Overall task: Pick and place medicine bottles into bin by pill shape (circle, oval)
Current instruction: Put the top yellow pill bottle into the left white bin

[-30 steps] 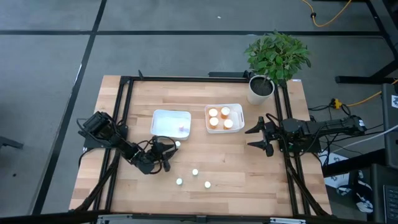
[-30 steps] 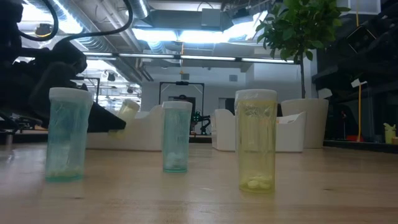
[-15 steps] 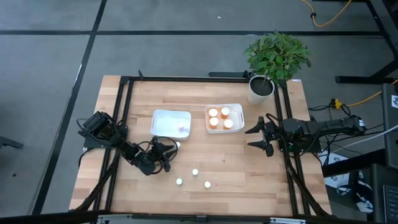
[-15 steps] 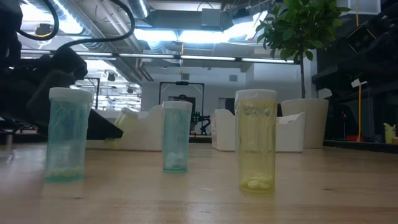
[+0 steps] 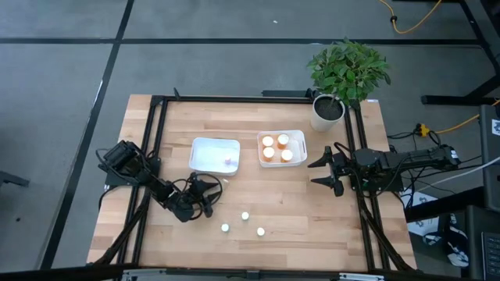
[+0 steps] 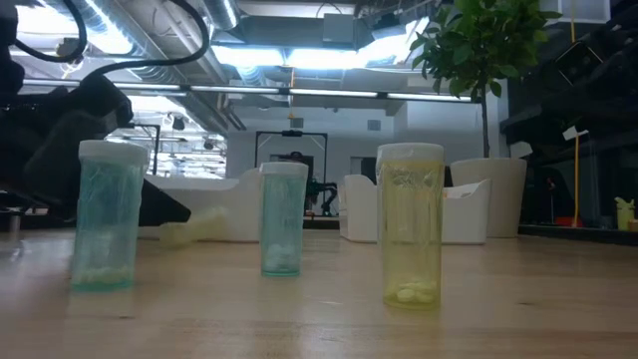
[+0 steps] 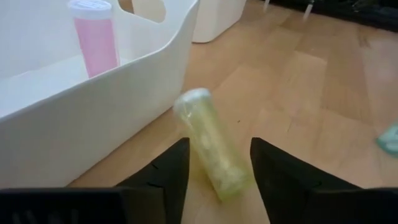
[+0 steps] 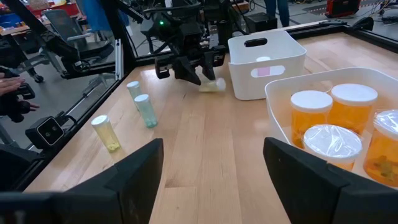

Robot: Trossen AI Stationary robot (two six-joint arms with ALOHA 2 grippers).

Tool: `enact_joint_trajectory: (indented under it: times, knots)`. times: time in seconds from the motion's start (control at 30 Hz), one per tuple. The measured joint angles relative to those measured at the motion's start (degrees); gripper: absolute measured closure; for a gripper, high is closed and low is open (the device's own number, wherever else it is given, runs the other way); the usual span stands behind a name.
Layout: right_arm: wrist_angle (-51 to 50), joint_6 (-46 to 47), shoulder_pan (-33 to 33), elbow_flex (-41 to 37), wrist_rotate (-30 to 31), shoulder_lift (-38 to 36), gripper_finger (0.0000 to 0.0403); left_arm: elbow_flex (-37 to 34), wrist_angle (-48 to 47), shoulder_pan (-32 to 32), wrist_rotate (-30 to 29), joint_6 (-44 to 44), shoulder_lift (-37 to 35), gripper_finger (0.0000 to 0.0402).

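Left end effector (image 5: 205, 197): fingers spread, astride a yellow bottle (image 7: 212, 151), not gripping it.
Yellow bottle: lies on its side on the worktop (image 5: 305, 211), just beside the left bin (image 5: 214, 154), cap end pointing away from the wrist.
Left bin: holds one upright pink bottle (image 7: 95, 35).
Standing bottles (image 5: 244, 216): three, upright, open worktop around them.
Right bin (image 5: 283, 148): four orange bottles (image 8: 310, 112).
Right end effector (image 5: 324, 169): spread, empty, near the worktop's right edge.

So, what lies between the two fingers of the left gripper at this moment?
In the left wrist view, a pale yellow-green bottle lies tilted on the wood between the left gripper's open fingers, just outside the white bin holding a pink bottle.
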Motion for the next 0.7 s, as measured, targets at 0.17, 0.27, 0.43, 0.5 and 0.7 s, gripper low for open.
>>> enact_joint_trajectory:
  times: [0.17,0.27,0.43,0.5,0.7]
  knots:
    - [0.0,0.0,0.0,0.0,0.0,0.0,0.0124,0.0,-1.7,0.0,-0.2,-0.8,0.0,0.0226]
    - [0.0,0.0,0.0,0.0,0.0,0.0,0.0124,0.0,1.1,0.0,-0.4,-1.2,0.0,0.0226]
    - [0.0,0.0,0.0,0.0,0.0,0.0,0.0124,0.0,9.8,-0.8,-3.2,2.9,0.0,0.0228]
    - [0.0,0.0,0.0,0.0,0.0,0.0,0.0124,0.0,13.0,-1.7,-5.0,4.6,0.0,0.0228]
    - [0.0,0.0,0.0,0.0,0.0,0.0,0.0124,0.0,19.3,-4.5,-10.6,10.2,-3.3,0.0228]
